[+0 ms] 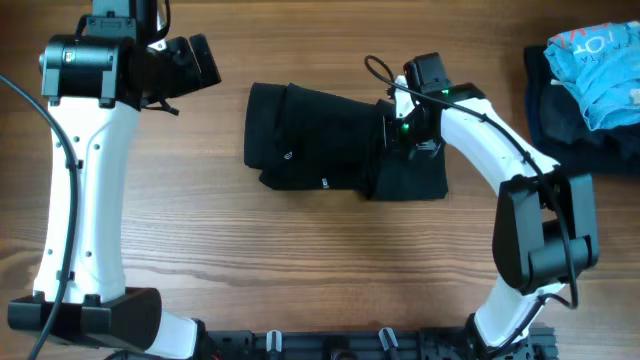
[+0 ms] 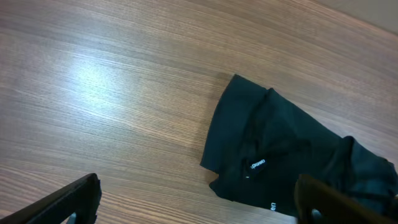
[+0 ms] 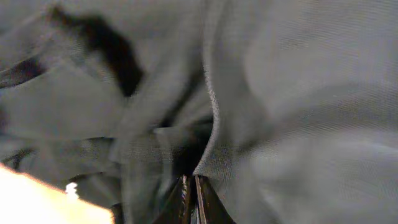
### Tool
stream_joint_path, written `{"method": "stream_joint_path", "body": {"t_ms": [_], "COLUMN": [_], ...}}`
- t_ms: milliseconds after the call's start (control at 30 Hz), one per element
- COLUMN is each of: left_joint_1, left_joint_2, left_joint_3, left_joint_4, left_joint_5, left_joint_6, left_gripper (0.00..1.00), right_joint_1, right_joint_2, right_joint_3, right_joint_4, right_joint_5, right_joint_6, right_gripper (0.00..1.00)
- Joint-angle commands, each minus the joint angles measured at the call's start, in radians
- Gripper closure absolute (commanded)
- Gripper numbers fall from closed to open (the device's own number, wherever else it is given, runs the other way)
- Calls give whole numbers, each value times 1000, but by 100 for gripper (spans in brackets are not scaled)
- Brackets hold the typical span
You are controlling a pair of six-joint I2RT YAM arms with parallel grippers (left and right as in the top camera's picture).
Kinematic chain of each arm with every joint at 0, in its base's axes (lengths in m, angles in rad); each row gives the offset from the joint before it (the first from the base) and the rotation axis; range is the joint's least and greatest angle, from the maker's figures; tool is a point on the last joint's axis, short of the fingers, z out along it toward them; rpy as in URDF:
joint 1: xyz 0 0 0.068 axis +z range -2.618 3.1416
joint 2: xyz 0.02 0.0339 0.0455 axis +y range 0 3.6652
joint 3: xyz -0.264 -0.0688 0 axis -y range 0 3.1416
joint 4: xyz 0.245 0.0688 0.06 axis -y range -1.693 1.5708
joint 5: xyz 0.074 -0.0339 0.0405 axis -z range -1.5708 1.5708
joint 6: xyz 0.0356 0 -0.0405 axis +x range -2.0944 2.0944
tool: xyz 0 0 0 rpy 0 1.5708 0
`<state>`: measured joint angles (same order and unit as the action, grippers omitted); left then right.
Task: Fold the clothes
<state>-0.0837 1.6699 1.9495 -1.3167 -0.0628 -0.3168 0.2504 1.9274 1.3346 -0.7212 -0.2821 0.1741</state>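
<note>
pinching at the right end of the black t-shirt [image 1: 320, 135], the right gripper [image 1: 408, 135] was narrow. its two fingers [image 3: 186, 202] were pressed almost together on a fold of the cloth, and its wrist view was filled with grey-black fabric. the shirt lay in the middle of the wooden table [image 1: 300, 270], partly folded into a wide bundle, with its right portion flatter under that arm. a small white label [image 2: 257, 163] showed near the shirt's lower left edge in the left wrist view. up at the far left, the left gripper [image 1: 200, 62] hung apart from the shirt, jaws spread wide, one finger at each lower corner of its own view, holding nothing. over at the right edge, a light-blue garment [image 1: 600, 60] sat on a dark navy stack [image 1: 560, 125], well apart from the shirt.
</note>
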Motion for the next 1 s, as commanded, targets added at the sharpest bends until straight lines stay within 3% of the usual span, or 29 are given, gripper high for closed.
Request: {"method": "stream_joint_path", "body": {"t_ms": [0,67,167,200,400,500,667,867,967], "left_joint_1": [3,3,3,3,3,3,3,13,45], "left_joint_2": [8,8,8,8,26,64,217,391,488], "left_joint_3": [-1,-1,-1,-1,-1,-1,-1,-1,-1], "left_joint_4": [8,8,8,8,-8,-21,-31,-34,-23], "left_joint_5": [-17,-17,-17,-17,12,67,268,304,407], "left_joint_6": [-2,-2,-2,-2,-2,-1,133,315,442], "left_gripper": [0,0,0,0,0,0,0,0,0], "right_joint_1": [44,74,104,106,53,13,-76,-105,-105], "right_joint_2": [10,10,10,10,-77,-120,-151,-151,-151], "right_joint_3": [10,10,19,30,159,203,204,204,204], "right_joint_4": [5,5,3,-2,-80,-116,-213,-288,-294], "right_joint_5": [-112,-114,-140,-170,-212,-212,-151,-134,-129], "right_joint_6": [-113,-137,-160,-173,-138,-119,-124,-175,-175], "right_gripper": [96,86,35,27,23,15,11,10,9]}}
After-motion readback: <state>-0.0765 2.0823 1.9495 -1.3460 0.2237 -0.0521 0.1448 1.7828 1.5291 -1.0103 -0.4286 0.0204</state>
